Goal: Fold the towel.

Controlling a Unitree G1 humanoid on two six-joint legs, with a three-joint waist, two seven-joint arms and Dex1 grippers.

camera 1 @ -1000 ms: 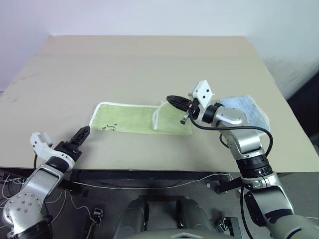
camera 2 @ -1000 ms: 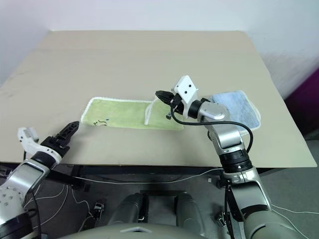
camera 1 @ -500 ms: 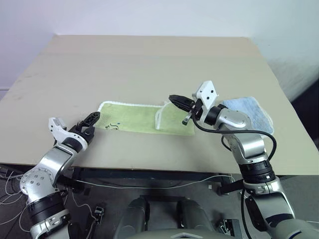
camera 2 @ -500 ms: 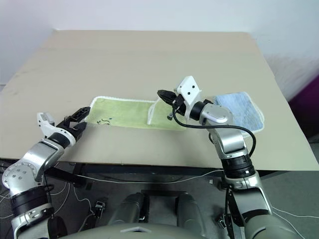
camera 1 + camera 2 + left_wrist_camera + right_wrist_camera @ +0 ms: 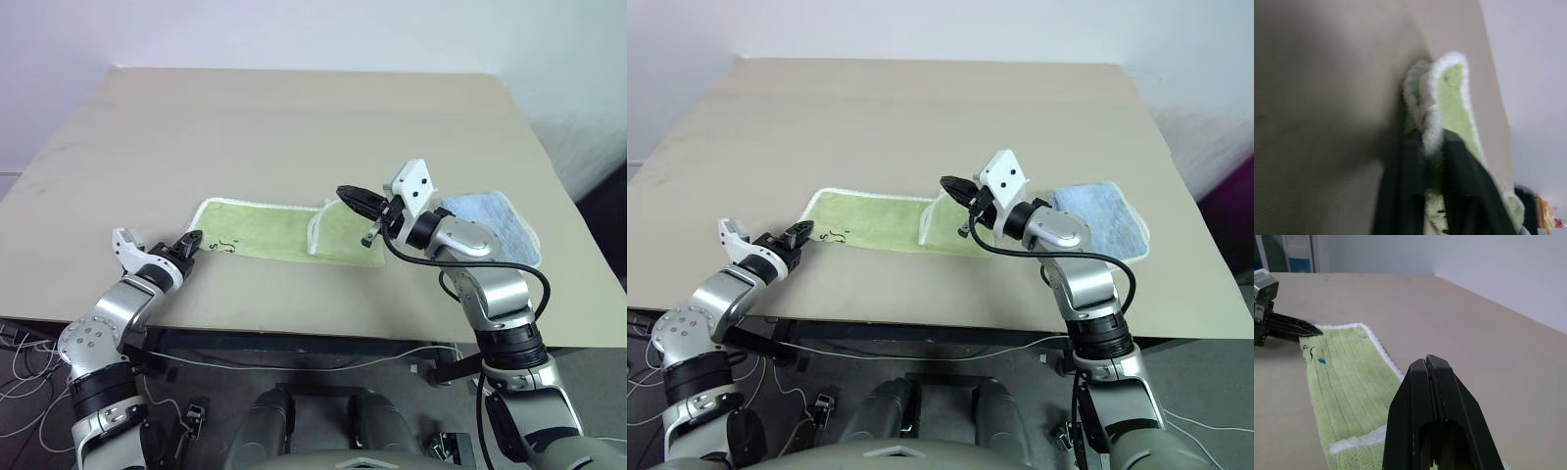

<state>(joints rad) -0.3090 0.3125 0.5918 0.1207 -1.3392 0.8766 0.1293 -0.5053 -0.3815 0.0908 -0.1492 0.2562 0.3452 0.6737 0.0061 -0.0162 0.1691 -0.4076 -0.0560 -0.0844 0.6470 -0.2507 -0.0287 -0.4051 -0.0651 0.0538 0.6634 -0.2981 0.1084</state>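
The light yellow-green towel (image 5: 260, 230) lies stretched along the table's front half, its right end folded over with a raised white edge. A black scribbled mark (image 5: 221, 246) sits near its left end. My left gripper (image 5: 194, 238) is at the towel's near left corner. In the left wrist view, the white edging (image 5: 1432, 132) is pinched between its dark fingers (image 5: 1400, 196). My right gripper (image 5: 343, 192) hovers shut just above the folded right part, with nothing between its fingers. The right wrist view looks along the towel (image 5: 1344, 382) to the left gripper (image 5: 1312, 329).
A light blue folded cloth (image 5: 495, 220) lies on the table just right of the towel, behind my right forearm. The beige table (image 5: 294, 117) stretches bare behind the towel. Its front edge runs close under my left arm.
My left gripper has moved a little to the right, from just beside the towel's left end to its left corner, and shut on it. The right gripper has stayed in place, shut.
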